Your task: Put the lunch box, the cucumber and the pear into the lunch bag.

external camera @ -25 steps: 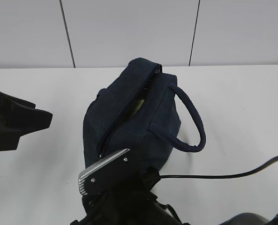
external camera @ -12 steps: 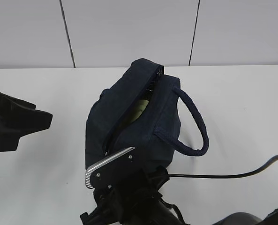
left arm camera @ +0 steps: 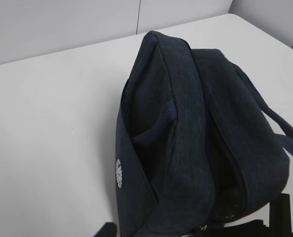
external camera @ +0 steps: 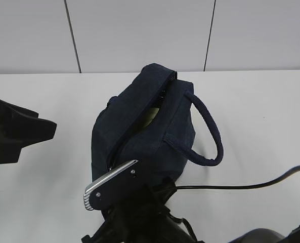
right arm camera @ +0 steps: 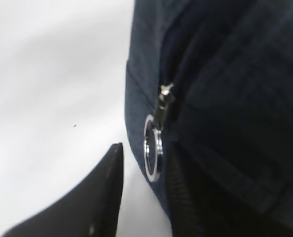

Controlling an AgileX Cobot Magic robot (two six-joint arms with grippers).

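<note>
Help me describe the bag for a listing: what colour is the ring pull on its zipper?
Shiny silver metal ring pull, clearest in the right wrist view.

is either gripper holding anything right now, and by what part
In the right wrist view the right gripper straddles the lunch bag's ring pull; a closed grip cannot be told. The left gripper is off the bag.

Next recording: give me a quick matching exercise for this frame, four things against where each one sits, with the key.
Things:
1. lunch bag
2. metal ring pull
3. loop handle
4. left claw

Places:
A. at the near end of the bag's zipper, between the right claw's fingers
B. arching out over the table on the bag's right side
C. apart from the bag, at the left edge of the exterior view
D. on the middle of the white table

Pairs: 1-D, 2-A, 3-B, 4-C
</note>
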